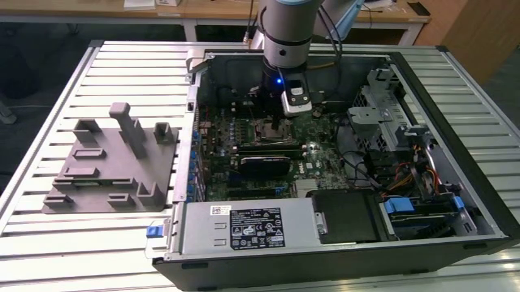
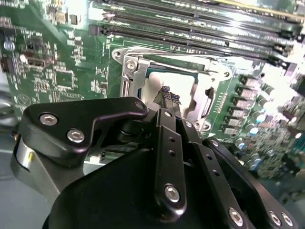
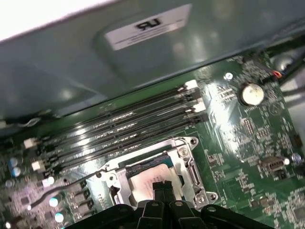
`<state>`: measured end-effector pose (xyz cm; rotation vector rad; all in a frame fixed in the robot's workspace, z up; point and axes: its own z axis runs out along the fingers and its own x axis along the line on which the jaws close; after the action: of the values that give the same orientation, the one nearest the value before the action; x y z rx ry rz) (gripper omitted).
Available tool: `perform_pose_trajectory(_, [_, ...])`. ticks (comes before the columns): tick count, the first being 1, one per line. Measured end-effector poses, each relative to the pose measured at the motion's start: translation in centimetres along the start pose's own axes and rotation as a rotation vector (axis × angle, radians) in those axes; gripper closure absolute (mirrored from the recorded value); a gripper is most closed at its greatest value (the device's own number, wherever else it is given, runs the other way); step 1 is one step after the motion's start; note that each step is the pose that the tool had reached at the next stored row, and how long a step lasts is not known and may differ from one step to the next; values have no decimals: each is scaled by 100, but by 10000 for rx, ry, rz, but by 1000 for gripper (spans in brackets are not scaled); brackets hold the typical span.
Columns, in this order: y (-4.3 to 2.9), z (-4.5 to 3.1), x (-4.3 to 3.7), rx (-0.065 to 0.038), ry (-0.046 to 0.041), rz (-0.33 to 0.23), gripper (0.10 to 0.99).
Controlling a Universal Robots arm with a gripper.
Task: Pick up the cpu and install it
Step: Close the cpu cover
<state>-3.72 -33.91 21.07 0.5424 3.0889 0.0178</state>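
In the exterior view we see the arm (image 1: 284,36) reaching down into the open computer case (image 1: 479,204), well apart from the grey fixture (image 1: 114,164) on the exterior view's left. Both wrist views show us the cpu (image 3: 143,180) lying flat inside the socket frame (image 2: 131,71). The gripper (image 3: 162,187) is pinched together with nothing between its fingers, right at the cpu's pale top, and memory slots (image 3: 128,125) crowd one side.

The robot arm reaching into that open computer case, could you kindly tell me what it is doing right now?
The arm's black tool hangs over the green motherboard inside the open black computer case. The small pale silver square cpu lies flat inside the silver metal socket frame, and the tool's shut fingertips sit right above it; contact cannot be told.
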Motion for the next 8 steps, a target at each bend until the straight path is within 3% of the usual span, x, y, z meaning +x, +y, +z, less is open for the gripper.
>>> perform_pose_trajectory(8, [0, 4, 0, -5, 17, -1455, 980])
